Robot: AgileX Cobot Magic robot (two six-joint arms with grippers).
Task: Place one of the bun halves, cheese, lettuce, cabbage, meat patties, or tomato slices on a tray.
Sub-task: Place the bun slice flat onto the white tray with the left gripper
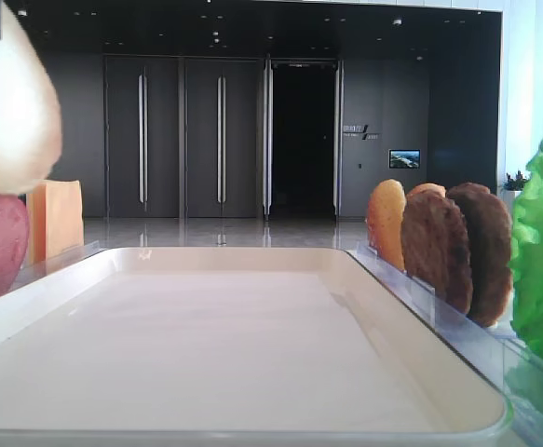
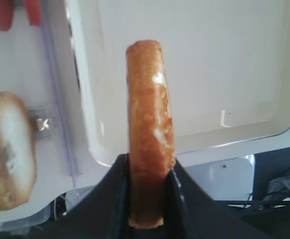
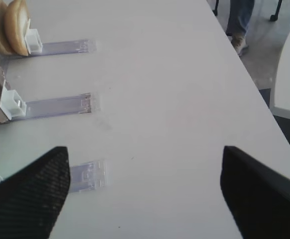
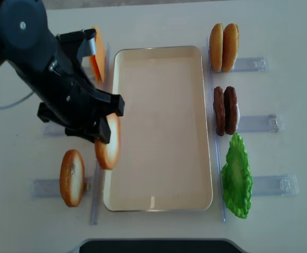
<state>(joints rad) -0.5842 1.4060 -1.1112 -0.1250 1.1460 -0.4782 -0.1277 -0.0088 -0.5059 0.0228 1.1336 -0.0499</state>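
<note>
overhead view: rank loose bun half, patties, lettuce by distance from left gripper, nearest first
1. Loose bun half: in the left rack, just below the left gripper, which holds another half.
2. Patties: across the tray, right rack.
3. Lettuce: right side, lower corner, slightly farther.

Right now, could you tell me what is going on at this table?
The left gripper is shut on a bun half, holding it on edge above the left rim of the tray, which has nothing on it yet. Another bun half stands in a rack to the left. Right of the tray, two buns, two patties and the lettuce wait in their racks. The right gripper is open over bare table, holding nothing.
</note>
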